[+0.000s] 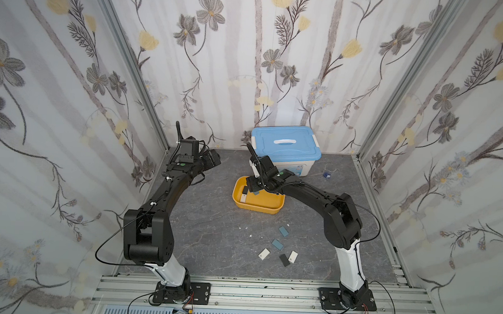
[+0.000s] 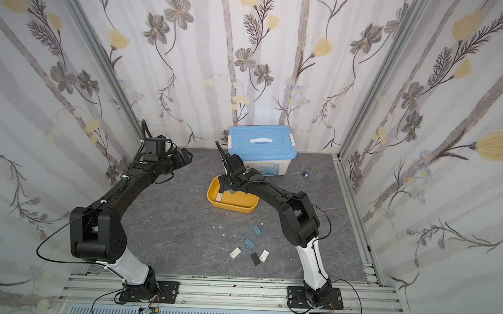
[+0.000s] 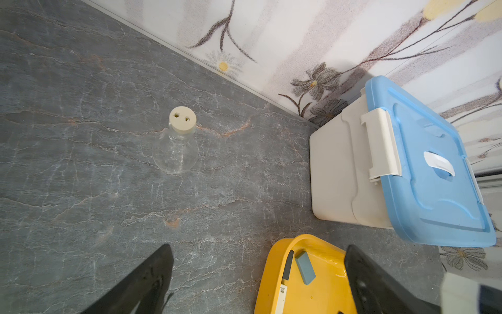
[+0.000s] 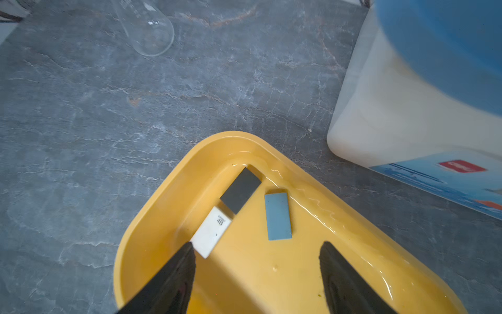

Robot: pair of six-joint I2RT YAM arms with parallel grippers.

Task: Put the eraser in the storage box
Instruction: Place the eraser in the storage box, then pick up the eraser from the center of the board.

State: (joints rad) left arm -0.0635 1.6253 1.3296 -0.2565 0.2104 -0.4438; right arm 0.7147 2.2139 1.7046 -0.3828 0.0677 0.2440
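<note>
Rubbery blue-grey eraser (image 4: pixel 278 216) lies flat inside the storage box (image 4: pixel 135 244), my right fingers (image 4: pixel 173 277) spread empty above it, left fingers (image 3: pixel 141 282) spread well clear of the box; I judge it light, grippy, best pinched across its long edges.

The right arm arches forward and down. The right gripper (image 4: pixel 257 244) hangs over the left end of the box (image 1: pixel 257 207), jaws apart with nothing between them. The left arm is raised well left of the box, the left gripper (image 3: pixel 259 246) spread wide and empty.
</note>
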